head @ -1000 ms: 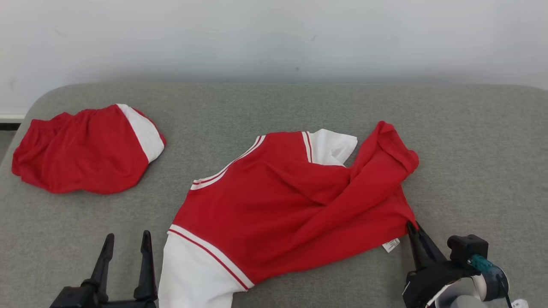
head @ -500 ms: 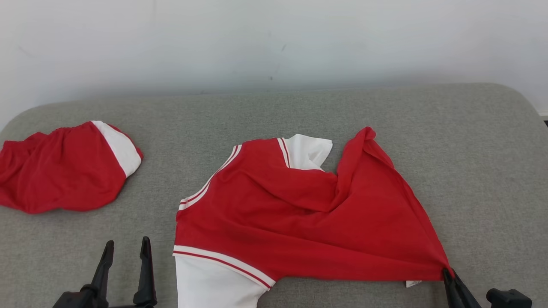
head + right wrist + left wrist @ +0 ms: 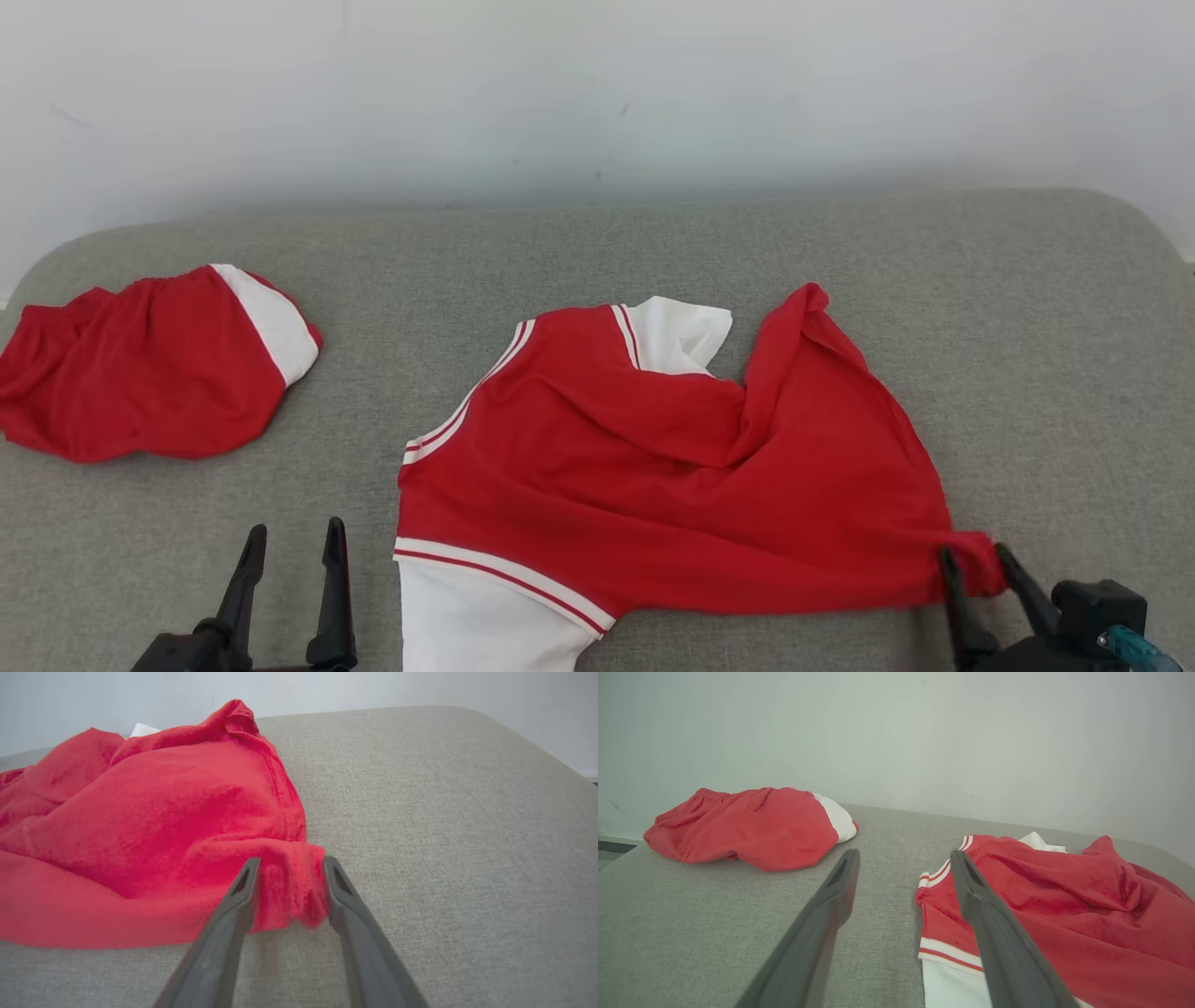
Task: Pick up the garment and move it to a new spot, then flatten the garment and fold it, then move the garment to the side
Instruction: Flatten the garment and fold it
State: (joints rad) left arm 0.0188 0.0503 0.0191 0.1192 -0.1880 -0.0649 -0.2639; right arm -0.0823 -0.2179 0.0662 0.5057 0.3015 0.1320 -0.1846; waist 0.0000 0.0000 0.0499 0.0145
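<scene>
- Two fingers of the right pincer (image 3: 973,553) stand apart around a red corner of the garment (image 3: 672,467) (gripped or loose, I cannot tell).
- Garment stretches leftward across the desk (image 3: 1027,327).
- Left pincer (image 3: 295,527), wide apart, is nearer its white end.

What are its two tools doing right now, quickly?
Left tool: open, holding nothing.
Right tool: open, with the corner of the red shirt bunched between its parted fingers.
</scene>
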